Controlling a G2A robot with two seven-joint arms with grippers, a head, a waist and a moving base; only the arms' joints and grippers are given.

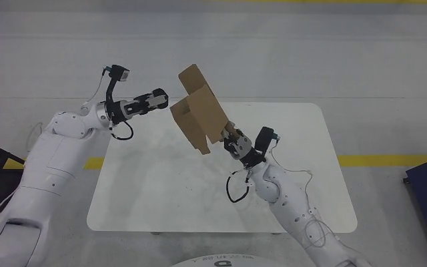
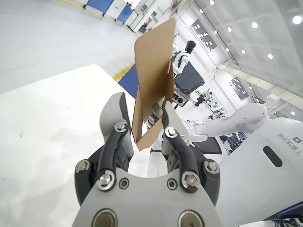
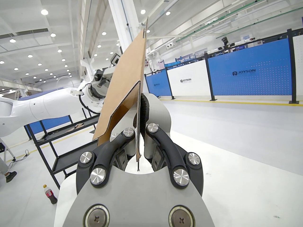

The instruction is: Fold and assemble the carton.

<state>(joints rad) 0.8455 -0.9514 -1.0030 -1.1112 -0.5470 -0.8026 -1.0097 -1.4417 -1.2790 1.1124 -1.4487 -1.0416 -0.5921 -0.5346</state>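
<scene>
Right gripper (image 1: pixel 229 135) is clamped on a flap of the brown, half-open cardboard carton (image 1: pixel 200 110), holding it tilted in the air over the white table (image 1: pixel 167 193) (left gripper (image 1: pixel 163 100) sits close by, jaws spread wide)

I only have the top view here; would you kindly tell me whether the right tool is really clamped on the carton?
Observer: Yes. In the right wrist view the right tool is shut on one wall of the carton, which is seen edge-on.
Operator: Thank you. Is the left tool gripping too?
Observer: No. The left wrist view shows the left tool open, with its fingers spread.
Operator: Where is the carton relative to it?
Observer: One carton corner lines up with the gap between those fingers. I cannot tell whether it touches them.
</scene>
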